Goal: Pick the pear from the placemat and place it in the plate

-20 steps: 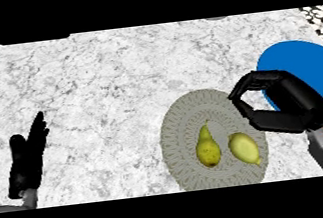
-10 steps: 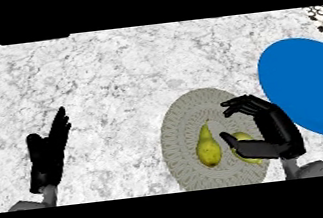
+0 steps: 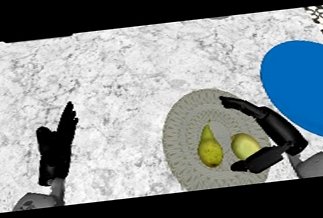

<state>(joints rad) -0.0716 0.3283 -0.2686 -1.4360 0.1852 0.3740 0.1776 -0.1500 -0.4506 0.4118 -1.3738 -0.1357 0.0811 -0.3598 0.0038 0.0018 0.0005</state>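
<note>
Pear (image 3: 210, 148) seen lying on grey placemat (image 3: 184, 128), rounder yellow-green fruit (image 3: 244, 145) beside it. Right hand (image 3: 277, 127) part-open, cupped about fruit, nothing gripped. Left hand (image 3: 56, 145) open at left. Blue plate (image 3: 304, 89) right of placemat.

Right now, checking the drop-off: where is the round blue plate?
In the head view, the round blue plate lies at the far right, just beside the round grey placemat and the right hand.
</note>
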